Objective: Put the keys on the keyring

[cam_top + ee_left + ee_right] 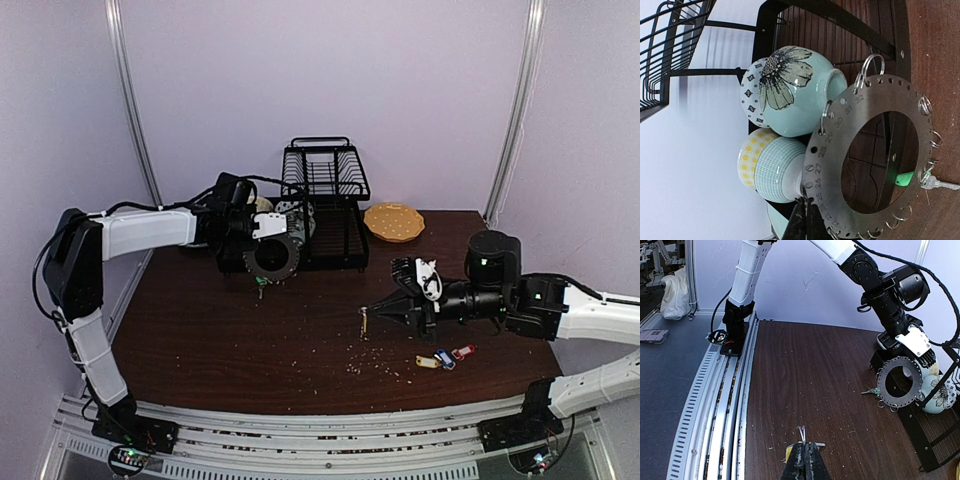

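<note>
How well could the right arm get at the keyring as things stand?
Probably yes. The left claw holds the keyring up on edge, its face turned toward the right claw, which grips a key. Only open tabletop with crumbs lies between; the dish rack stands behind it.

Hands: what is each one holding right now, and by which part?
Left hand pinches the keyring by its outer rim, by the stamped numbers. Right hand is shut on a yellow-tagged key, metal tip poking out; the exact hold is hidden.
</note>
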